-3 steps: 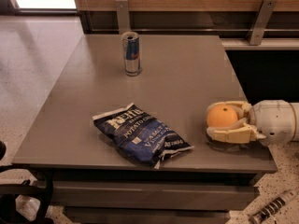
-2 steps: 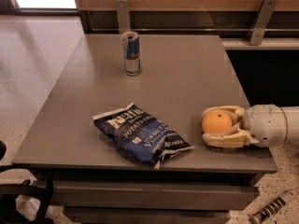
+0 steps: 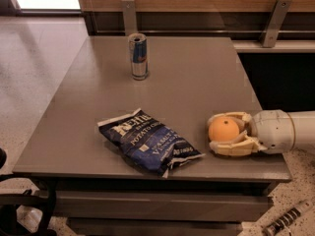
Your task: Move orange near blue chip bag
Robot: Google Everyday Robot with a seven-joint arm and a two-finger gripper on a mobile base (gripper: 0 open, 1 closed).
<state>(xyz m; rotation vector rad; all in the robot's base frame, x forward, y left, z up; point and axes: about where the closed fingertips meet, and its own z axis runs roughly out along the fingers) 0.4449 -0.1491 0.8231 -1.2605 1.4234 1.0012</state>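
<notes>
Here, the two cream-coloured fingers (image 3: 234,148) are opening around the orange (image 3: 224,130), one on its far side and one on its near side, so the gripper (image 3: 216,133) releases the fruit on the table (image 3: 197,82) near its front right corner. The orange is round, matte and smooth. The rounded white wrist reaches in from the right edge.

Just to the left, a narrow strip of bare tabletop separates the fruit from the blue chip bag (image 3: 147,141), and nothing lies between them. The bag is flat, crinkled and dark navy, set at a slant; its white lettering shows "POTATO", and the rest is too crumpled to read.

Well apart at the back stands a slim blue-and-silver can (image 3: 139,56), upright with an open top, its label unreadable. The table is a plain grey matte slab. Behind it, two metal brackets (image 3: 129,16) rise against a wooden panel.
</notes>
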